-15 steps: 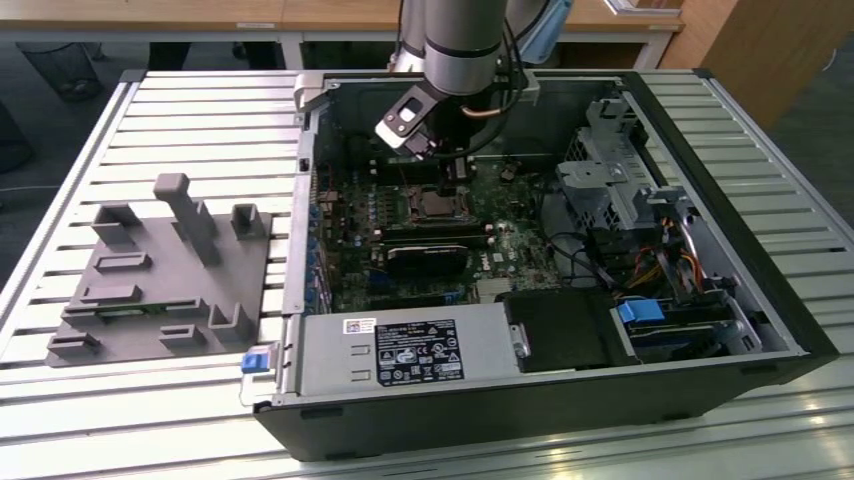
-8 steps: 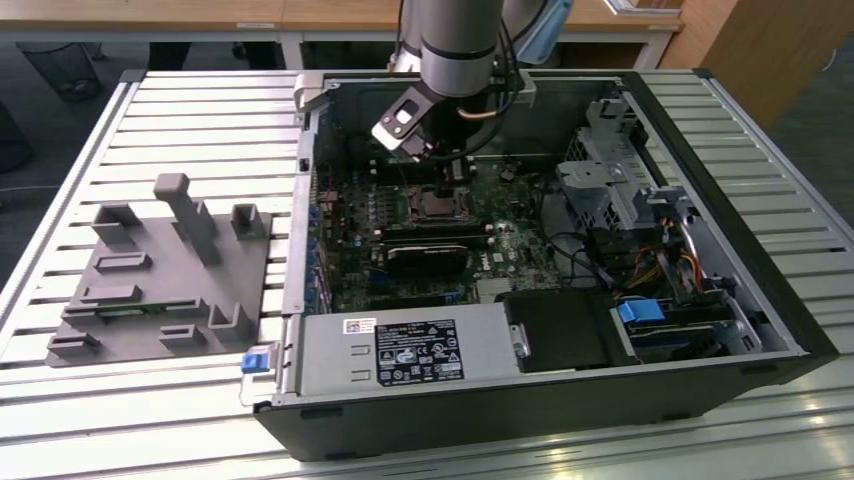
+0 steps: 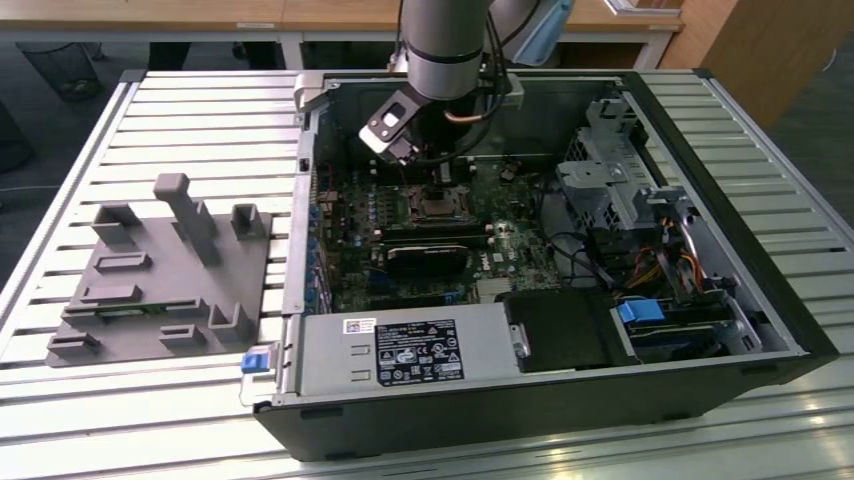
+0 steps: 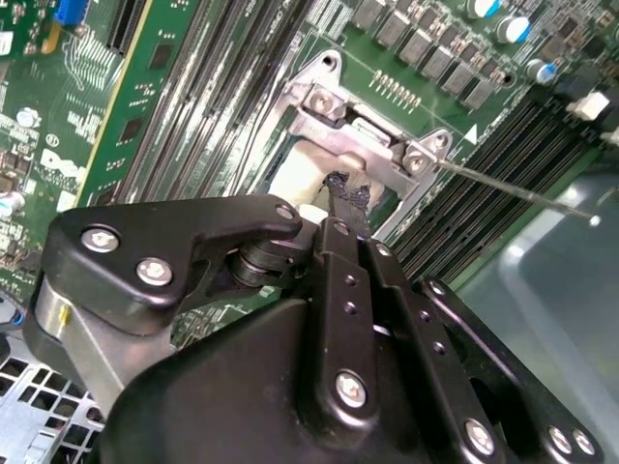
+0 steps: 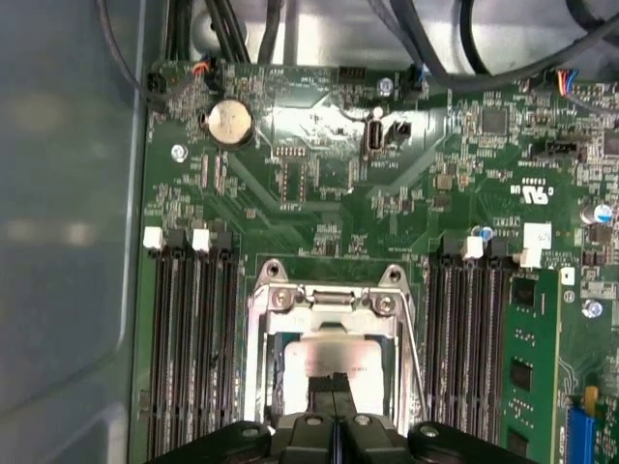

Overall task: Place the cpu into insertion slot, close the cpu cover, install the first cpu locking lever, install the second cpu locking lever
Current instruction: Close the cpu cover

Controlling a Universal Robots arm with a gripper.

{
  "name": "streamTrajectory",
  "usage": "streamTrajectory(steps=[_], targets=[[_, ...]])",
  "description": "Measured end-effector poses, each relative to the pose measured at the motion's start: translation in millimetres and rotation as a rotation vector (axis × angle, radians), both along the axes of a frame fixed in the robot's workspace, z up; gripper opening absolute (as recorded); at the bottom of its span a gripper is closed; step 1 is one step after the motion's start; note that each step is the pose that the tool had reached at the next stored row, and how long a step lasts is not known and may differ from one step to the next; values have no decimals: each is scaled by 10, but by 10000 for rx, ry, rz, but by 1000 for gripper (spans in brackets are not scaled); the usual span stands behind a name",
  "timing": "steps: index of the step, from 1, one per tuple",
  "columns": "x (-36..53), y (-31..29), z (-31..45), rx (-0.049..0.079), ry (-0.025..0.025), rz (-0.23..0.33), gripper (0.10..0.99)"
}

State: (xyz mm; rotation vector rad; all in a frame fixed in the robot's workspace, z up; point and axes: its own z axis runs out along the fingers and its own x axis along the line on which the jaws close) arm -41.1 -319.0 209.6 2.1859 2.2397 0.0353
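Pincer point(image 5: 334, 387) closed narrow, tips seemingly resting on cpu point(image 5: 314, 360); cpu cover point(image 5: 334, 302) near side hidden behind it

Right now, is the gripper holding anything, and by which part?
Nothing visibly held: the gripper is shut, with its tips at the top face of the cpu, which lies on the board.

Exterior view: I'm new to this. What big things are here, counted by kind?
Computer case: 1
Grey fixture: 1
Robot arm: 1
Slatted table: 1
Total: 4
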Motion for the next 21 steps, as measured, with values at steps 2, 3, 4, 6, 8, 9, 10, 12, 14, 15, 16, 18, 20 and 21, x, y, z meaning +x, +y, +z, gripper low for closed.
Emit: streamTrajectory(steps=[2,3,4,6,8,9,10,12,14,15,16,18,20,21], targets=[[-4,0,-1,-2,2,1,106],[-8,0,-3,0,1,1,106],[-10,0,-3,0,1,1,106],[-12,0,-3,0,0,0,106],[-18,0,-5,0,0,0,106],[-21,0,-6,0,1,0,106],[-26,0,-7,0,0,0,106],[-38,0,-9,1,0,0,106],[-49,0,-11,1,0,0,106],[-55,0,-12,1,0,1,106],[-63,0,-13,0,0,1,106],[-80,0,-16,1,0,0,106],[-97,0,-21,0,1,0,106],[-105,0,-26,-1,1,0,106]])
